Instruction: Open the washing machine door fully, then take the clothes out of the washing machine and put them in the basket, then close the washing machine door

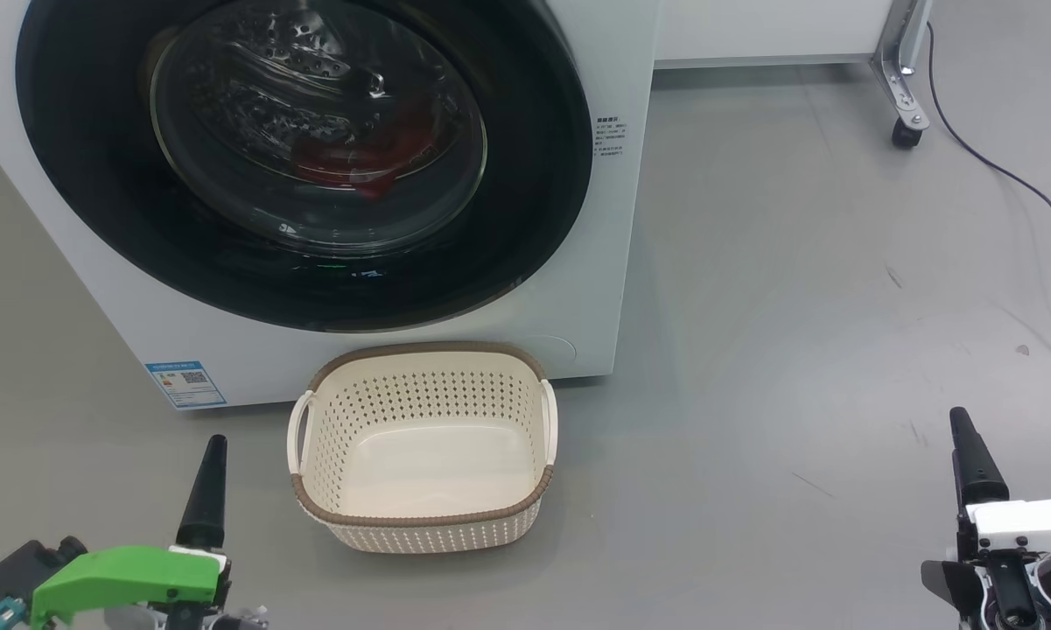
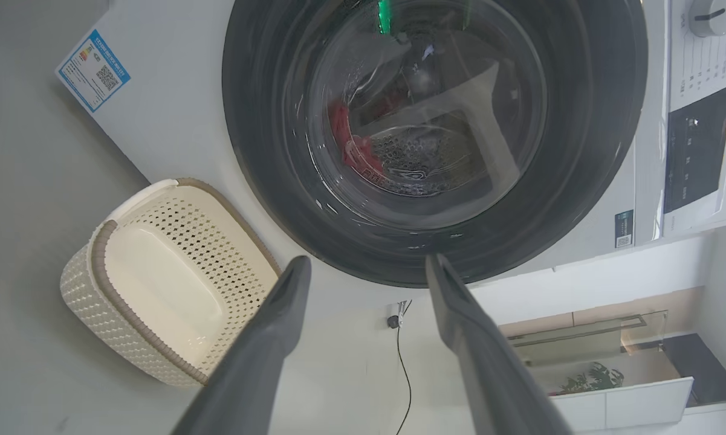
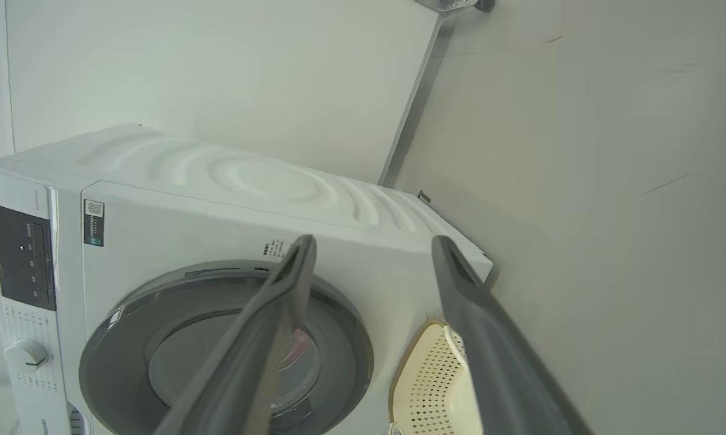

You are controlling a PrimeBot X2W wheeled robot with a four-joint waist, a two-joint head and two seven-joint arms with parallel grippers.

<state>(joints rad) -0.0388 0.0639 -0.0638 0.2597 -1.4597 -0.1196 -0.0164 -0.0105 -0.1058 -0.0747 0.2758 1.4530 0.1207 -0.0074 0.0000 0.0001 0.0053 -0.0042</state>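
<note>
Left end effector (image 2: 369, 258), right end effector (image 3: 375, 238) released; cream perforated plastic basket (image 1: 420, 518) beside white box-shaped washing machine (image 1: 597, 289), black-ringed round glass door (image 1: 529, 175) shut, red fabric clothes (image 1: 376, 156) inside.

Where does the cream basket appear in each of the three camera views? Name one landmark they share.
Head view: the basket sits lower centre, on the floor.
Left wrist view: basket at lower left.
Right wrist view: basket at bottom edge, right of centre, partly behind a finger.
Shared landmark: the washing machine door.
</note>
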